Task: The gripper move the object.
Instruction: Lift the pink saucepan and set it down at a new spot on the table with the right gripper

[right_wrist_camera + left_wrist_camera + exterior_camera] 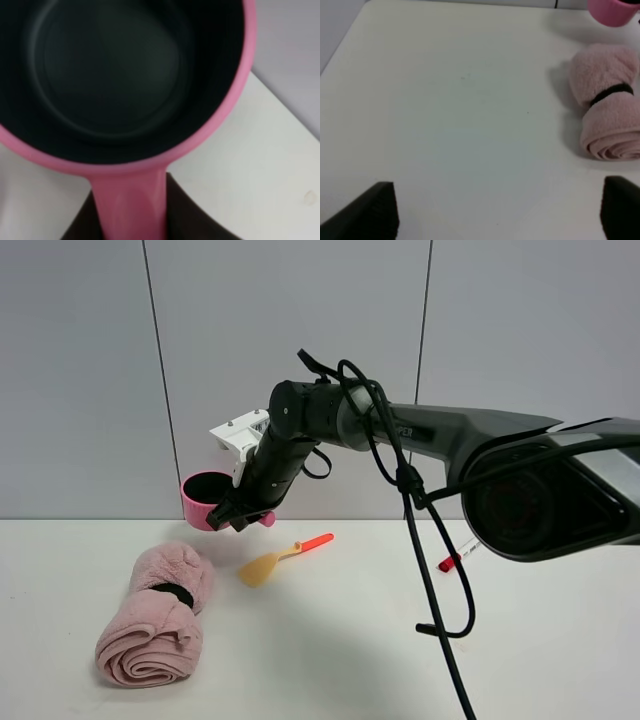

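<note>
The small pink saucepan (203,499) with a dark inside hangs in the air above the table's far left part, tilted. My right gripper (243,516) is shut on its short pink handle (131,205); the right wrist view shows the dark bowl (110,70) filling the frame, with black fingers (187,215) on both sides of the handle. The pan's edge also shows in the left wrist view (612,11). My left gripper (497,212) is open and empty high over bare table, its two black fingertips (375,210) far apart.
A rolled pink towel (155,615) with a black band lies at the left front, below the pan. A yellow spatula with an orange handle (282,558) lies mid-table. A red-capped marker (456,555) lies at the right. A black cable (435,570) hangs from the right arm.
</note>
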Robot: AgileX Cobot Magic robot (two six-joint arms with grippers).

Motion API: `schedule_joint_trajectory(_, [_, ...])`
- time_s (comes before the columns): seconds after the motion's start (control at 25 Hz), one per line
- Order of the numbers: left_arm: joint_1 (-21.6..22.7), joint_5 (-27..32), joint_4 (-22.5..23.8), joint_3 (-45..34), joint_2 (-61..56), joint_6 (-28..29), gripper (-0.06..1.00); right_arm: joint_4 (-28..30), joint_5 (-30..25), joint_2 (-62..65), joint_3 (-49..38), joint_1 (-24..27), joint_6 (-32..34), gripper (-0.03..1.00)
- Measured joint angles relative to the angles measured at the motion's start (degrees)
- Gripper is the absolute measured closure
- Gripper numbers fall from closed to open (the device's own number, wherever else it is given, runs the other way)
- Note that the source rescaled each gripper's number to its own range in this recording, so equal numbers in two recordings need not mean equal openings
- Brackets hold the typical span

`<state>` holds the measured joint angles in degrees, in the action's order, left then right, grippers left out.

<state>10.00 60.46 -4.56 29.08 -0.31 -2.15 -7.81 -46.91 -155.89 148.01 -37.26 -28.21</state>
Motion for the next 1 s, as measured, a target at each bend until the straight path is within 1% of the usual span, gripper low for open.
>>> schedule_joint_trajectory(0.12, [0.0, 0.0, 0.0, 0.0, 0.0, 0.0, -0.06, -0.85, 0.8, -1.25, 0.0, 0.05, 0.0, 0.97])
schedule_joint_trajectory(0.36, [0.0, 0.0, 0.0, 0.0, 0.0, 0.0, -0.06, -2.09, 4.61, -2.55, 0.0, 0.05, 0.0, 0.97])
schedule_joint_trajectory(0.48, [0.0, 0.0, 0.0, 0.0, 0.0, 0.0, -0.06, -2.75, 5.62, -2.95, 0.0, 0.05, 0.0, 0.97])
schedule_joint_trajectory(0.68, [0.0, 0.0, 0.0, 0.0, 0.0, 0.0, -0.06, -2.81, 6.78, -3.66, 0.0, 0.05, 0.0, 0.97])
schedule_joint_trajectory(1.0, [0.0, 0.0, 0.05, 0.0, 0.0, 0.0, -0.06, -2.81, 10.69, -4.58, 0.0, 0.05, -0.38, 0.97])
